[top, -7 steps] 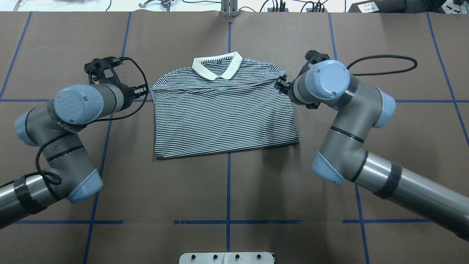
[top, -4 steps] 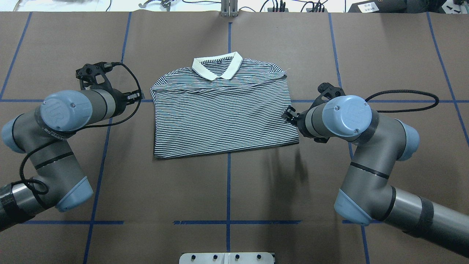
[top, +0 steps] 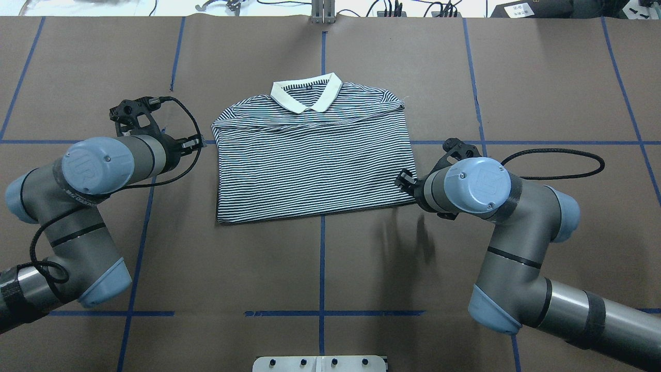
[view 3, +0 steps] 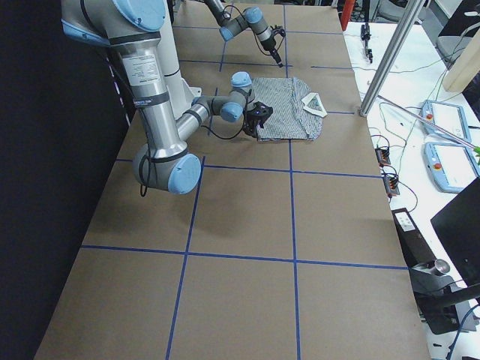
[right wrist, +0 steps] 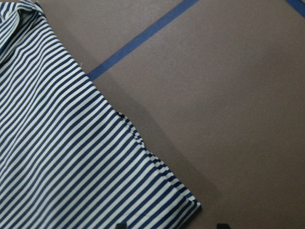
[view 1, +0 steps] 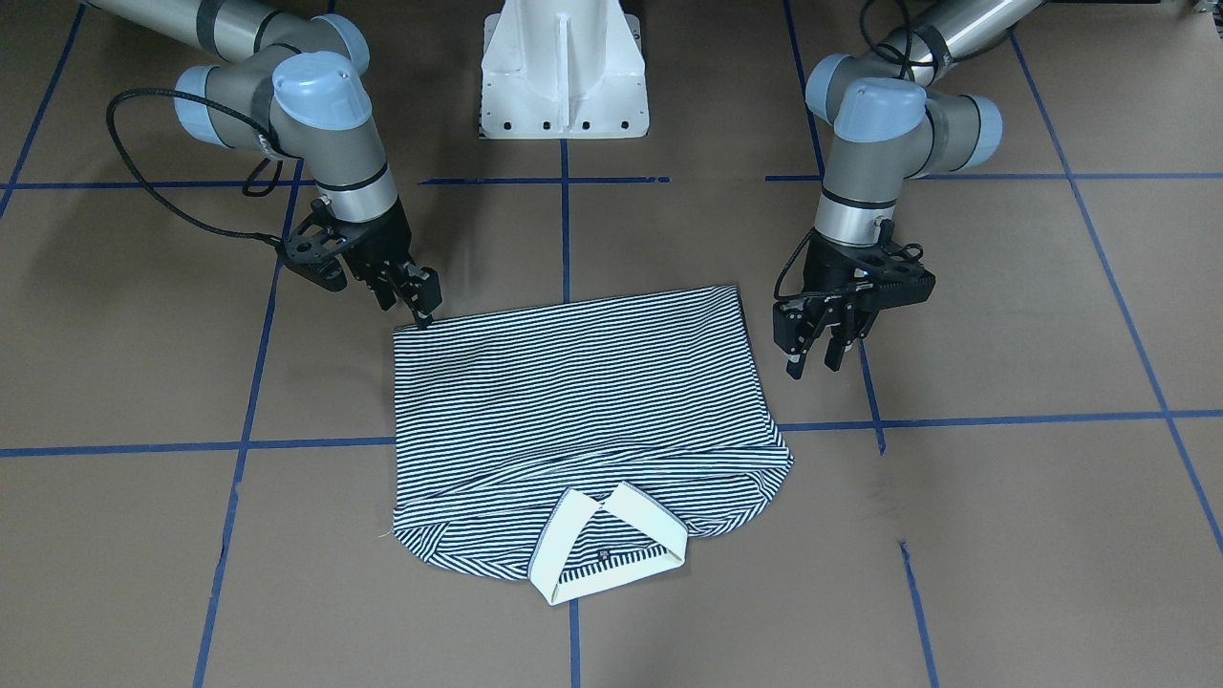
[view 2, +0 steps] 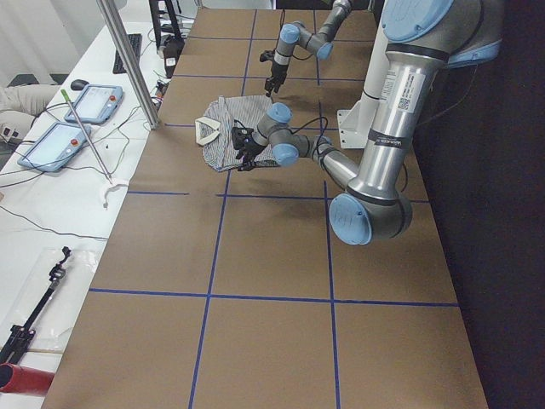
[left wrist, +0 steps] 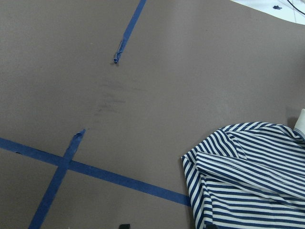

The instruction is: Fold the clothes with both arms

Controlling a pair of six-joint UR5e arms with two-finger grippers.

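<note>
The striped polo shirt (top: 315,160) lies folded flat at the table's middle, its cream collar (top: 309,95) at the far side. My right gripper (view 1: 423,313) is open and empty right at the shirt's near right hem corner (right wrist: 188,202), which shows between its fingertips in the right wrist view. My left gripper (view 1: 812,365) is open and empty, hovering just off the shirt's left edge, apart from it. In the left wrist view the shirt's left shoulder (left wrist: 238,167) shows at the lower right. In the overhead view the right arm's wrist (top: 467,183) covers most of the right gripper.
The white pedestal base (view 1: 562,72) stands at the robot's side of the table. Blue tape lines (top: 322,258) cross the brown table cover. A metal post (top: 323,10) and cables sit at the far edge. A side bench with tablets (view 2: 77,119) lies beyond it.
My right arm has swung from the shirt's far right shoulder back to its near right hem corner. My left arm has drawn slightly back toward the robot beside the shirt's left edge.
</note>
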